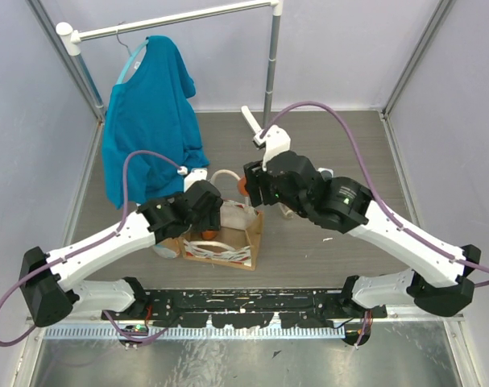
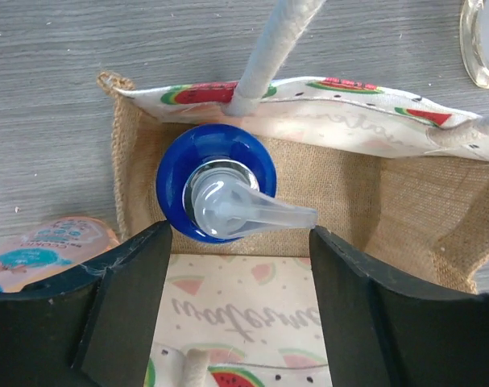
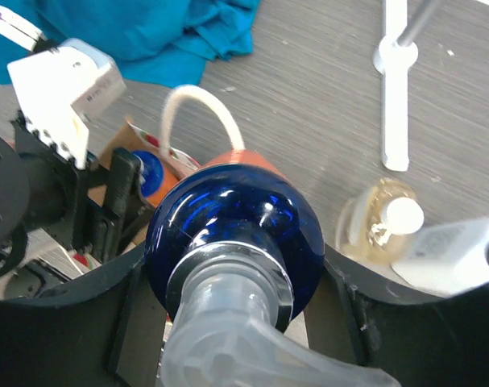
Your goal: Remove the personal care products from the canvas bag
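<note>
Left gripper (image 2: pixel 240 235), jaws apart, hovers over the blue-capped pump bottle (image 2: pixel 216 181) inside the tan canvas bag (image 2: pixel 333 173). Right gripper (image 3: pixel 236 270) clamps an orange blue-capped bottle (image 3: pixel 236 234) aloft. Pinching the slim nozzle could let the bagged one twist loose.

Probably lab: pale enclosure walls (image 1: pixel 349 56), mounting rail (image 1: pixel 252 307).

canvas bag (image 2: pixel 341 173) upright and open, blue-capped pump bottle (image 2: pixel 216 181) standing inside; second orange blue-capped bottle (image 3: pixel 236 230) clamped in right gripper (image 3: pixel 240 310).
</note>
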You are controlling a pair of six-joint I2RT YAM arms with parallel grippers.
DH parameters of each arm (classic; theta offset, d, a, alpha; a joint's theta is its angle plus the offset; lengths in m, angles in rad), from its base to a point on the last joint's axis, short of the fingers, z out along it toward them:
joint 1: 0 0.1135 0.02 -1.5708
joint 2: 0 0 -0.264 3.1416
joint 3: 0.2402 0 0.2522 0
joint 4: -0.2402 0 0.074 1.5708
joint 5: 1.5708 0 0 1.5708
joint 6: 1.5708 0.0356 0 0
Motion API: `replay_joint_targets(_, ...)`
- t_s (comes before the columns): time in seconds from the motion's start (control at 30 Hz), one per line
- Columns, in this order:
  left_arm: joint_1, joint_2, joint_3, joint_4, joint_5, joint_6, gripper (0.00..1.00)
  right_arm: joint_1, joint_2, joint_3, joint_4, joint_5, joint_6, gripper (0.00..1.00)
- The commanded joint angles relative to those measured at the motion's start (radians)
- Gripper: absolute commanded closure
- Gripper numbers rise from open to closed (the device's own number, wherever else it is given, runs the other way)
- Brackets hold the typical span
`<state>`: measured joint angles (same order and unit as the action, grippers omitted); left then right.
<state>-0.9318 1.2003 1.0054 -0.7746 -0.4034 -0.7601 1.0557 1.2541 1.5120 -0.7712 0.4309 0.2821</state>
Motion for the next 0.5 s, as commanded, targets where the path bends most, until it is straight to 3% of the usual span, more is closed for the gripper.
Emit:
replay_joint_targets(0.0, -0.005, 0.055, -0.017, 0.067, -0.047, 0.010, 0.23, -0.002, -0.052, 0.010, -0.059, 0.092, 0.058, 0.89)
replay_joint_targets(0.37, -0.005, 0.231, -0.031, 0.163, -0.148, 0.013, 0.15, -0.002, -0.187, -0.272, -0.034, 0.134, 0.181, 0.89)
replay_joint_targets(0.4, -0.004, 0.234, -0.031, 0.174, -0.155, 0.018, 0.18, -0.003, -0.190, -0.306, -0.025, 0.144, 0.193, 0.89)
replay_joint_targets(0.47, -0.004, 0.223, -0.032, 0.197, -0.159, 0.034, 0.46, -0.013, -0.187, -0.366, -0.005, 0.160, 0.217, 0.89)
